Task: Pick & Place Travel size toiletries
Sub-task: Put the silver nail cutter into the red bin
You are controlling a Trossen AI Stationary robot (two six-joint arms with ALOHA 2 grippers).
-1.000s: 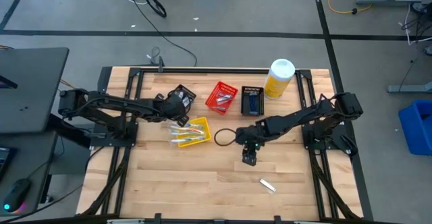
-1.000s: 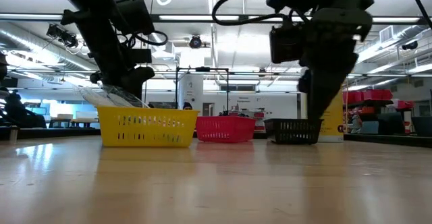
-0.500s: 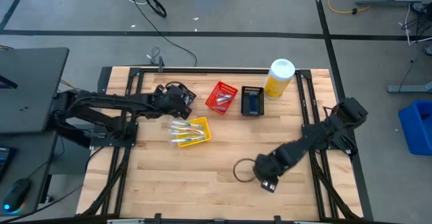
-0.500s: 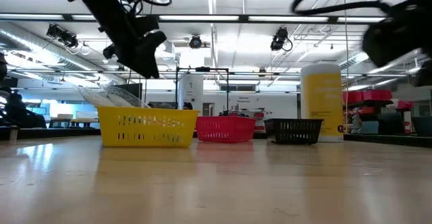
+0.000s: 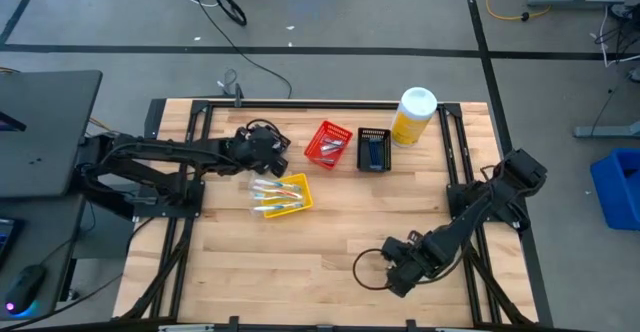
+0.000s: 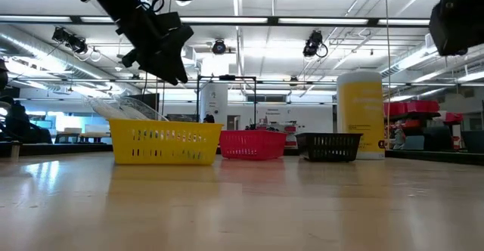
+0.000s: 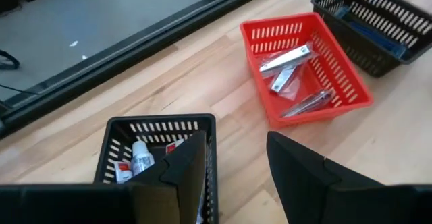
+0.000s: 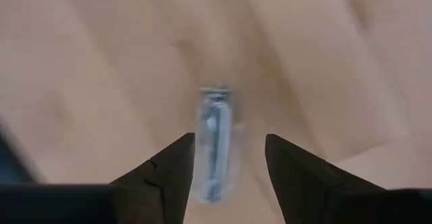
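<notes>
Table (image 5: 230, 272) of pale wood, seen from above, with both arms reaching in from its sides. At the far left the left gripper (image 5: 268, 144) hovers above a black basket (image 7: 121, 137); its fingers (image 7: 300, 163) stand apart and grasp nothing. That basket holds small white tubes (image 7: 140, 160) with red marks. Just nearer than the gripper sits the yellow basket (image 5: 300, 199), filled with thin light toothbrushes (image 5: 272, 192) lying side by side (in the low view they stick up over its left rim).

Further right along the far side comes the red basket (image 5: 328, 143), holding silvery clipper-like items (image 7: 287, 58); beside it on the right, a second black basket (image 5: 373, 149) with dark blue things inside. Right of that stands the yellow bottle (image 5: 411, 116) with its white cap, upright near the far right corner.

At the near right the right gripper (image 5: 397, 273) is low over the bare wood, well apart from all the baskets. Its wrist view shows the fingers (image 8: 297, 166) spread wide, with one small clear-wrapped item (image 8: 214, 140) lying flat on the table between them, not yet gripped. What kind of toiletry it is cannot be told.
</notes>
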